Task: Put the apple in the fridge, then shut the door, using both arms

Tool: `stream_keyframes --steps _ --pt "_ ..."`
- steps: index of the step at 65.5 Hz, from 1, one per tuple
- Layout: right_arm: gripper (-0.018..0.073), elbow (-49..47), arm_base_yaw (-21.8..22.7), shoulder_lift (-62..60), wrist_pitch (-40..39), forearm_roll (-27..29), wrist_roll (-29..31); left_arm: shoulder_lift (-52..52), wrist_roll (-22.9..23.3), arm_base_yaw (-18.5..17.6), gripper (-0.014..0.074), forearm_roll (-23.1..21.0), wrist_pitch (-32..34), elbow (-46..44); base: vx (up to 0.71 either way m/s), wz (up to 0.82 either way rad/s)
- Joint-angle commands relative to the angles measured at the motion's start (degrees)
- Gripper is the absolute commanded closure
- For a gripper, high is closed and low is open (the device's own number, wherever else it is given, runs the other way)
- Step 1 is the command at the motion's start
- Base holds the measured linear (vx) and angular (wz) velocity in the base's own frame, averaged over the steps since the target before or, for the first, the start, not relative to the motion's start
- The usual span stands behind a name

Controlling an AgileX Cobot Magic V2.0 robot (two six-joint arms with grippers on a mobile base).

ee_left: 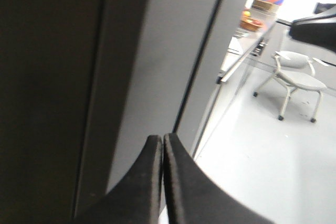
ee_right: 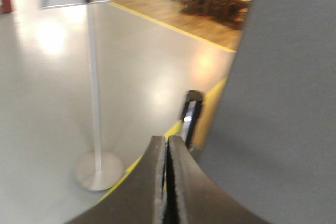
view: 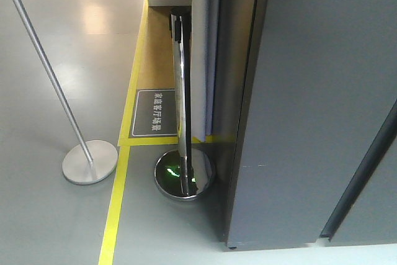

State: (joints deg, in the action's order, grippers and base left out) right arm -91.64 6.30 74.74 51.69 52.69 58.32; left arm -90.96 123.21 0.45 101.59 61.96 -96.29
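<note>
The left pincer (ee_left: 162, 145) is clenched with its two fingers pressed together and nothing between them. It sits very near the grey face of the fridge (ee_left: 157, 56), close to a dark vertical seam. The right pincer (ee_right: 167, 148) is also clenched and empty, just beside the grey panel, which I take for the door (ee_right: 283, 103).

The apple is not visible in any view, so I cannot tell whether it is inside the fridge already. In the front view the door (view: 322, 110) looks shut or almost shut, with no white interior showing.

From here the main risk, in my judgement, is that the door is not fully sealed: a push from a narrow clenched fingertip could slide along the smooth panel instead of pressing it home. A second risk is on the right side, where a chrome stand (view: 183, 122) and a sign post (ee_right: 94, 103) are on the floor; a wide swing of the arm could knock them over.
</note>
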Motion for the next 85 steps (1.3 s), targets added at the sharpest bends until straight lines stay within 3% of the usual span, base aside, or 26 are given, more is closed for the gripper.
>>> stream_keyframes --steps 1,14,25,35,53,64,85 --pt "0.0563 3.14 -0.08 -5.18 -1.43 1.56 -0.28 5.55 0.07 0.14 0.0605 2.07 1.35 -0.11 0.0 0.0" --pt "0.0563 20.97 -0.08 -18.31 -5.12 2.04 0.86 15.28 0.07 0.14 0.0605 2.07 1.33 10.91 0.0 0.0" --pt "0.0563 37.12 -0.08 -30.41 -6.12 1.86 1.64 26.23 -1.6 0.14 0.0605 2.07 -0.3 26.98 0.0 0.0" --pt "0.0563 51.68 -0.08 -40.02 -6.05 1.86 1.64 38.28 -5.52 0.14 0.0605 2.07 -6.22 45.48 0.0 0.0" --pt "0.0563 67.22 -0.08 -53.94 -6.23 1.86 1.64 56.67 -5.46 0.14 0.0605 1.43 -19.59 73.66 0.0 0.0" --pt "0.0561 68.5 -0.08 -56.78 -4.23 2.21 1.64 62.14 -5.39 0.14 0.0605 0.53 -21.71 80.37 0.0 0.0" --pt "0.0561 68.5 -0.08 -56.88 -3.73 2.25 1.64 63.37 -5.39 0.14 0.0605 -4.56 -21.7 80.8 0.0 0.0"
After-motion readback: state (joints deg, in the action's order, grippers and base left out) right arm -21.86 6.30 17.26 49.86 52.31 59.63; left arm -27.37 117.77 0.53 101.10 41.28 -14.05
